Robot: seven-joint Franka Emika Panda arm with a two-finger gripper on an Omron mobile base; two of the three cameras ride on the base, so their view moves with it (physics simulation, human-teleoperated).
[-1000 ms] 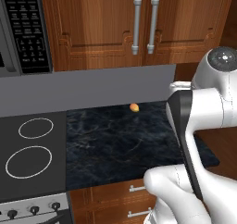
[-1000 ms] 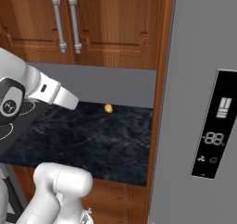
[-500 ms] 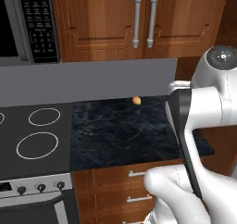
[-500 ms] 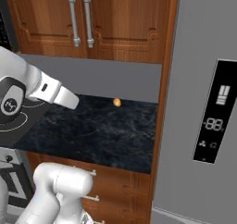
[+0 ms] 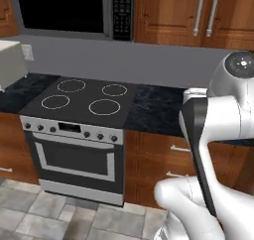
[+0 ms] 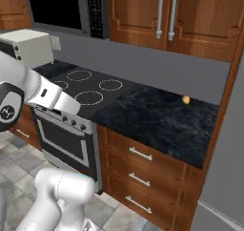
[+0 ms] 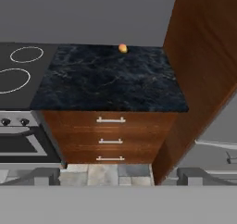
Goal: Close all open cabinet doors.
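Note:
Two reddish-brown cabinet doors hang above the counter, the left door [image 5: 163, 13] and the right door [image 5: 237, 16], each with a long silver bar handle [image 5: 200, 11]. In the right base view the same left door [image 6: 136, 13] and right door [image 6: 205, 15] lie flush with their frame, both shut. Part of another wooden door [image 6: 12, 5] shows left of the microwave, and its state is unclear. My gripper [image 7: 118, 179] is open, its fingertips [image 7: 46, 176] wide apart, holding nothing. It faces the counter and drawers from well back, far from the doors.
A black microwave [image 5: 69, 8] hangs over the stove [image 5: 84, 97] with its oven [image 6: 62, 139]. A white box [image 6: 31, 46] stands on the counter at left. A small orange item [image 7: 122, 47] lies at the back of the dark counter [image 7: 111, 79]. Drawers [image 7: 111, 135], a tall wooden panel [image 7: 203, 56] and the grey fridge [image 6: 224, 177] stand to the right.
The whole picture has shifted: the base has driven back and to the left, bringing the stove, oven, microwave and floor into view. The cabinet doors look unchanged.

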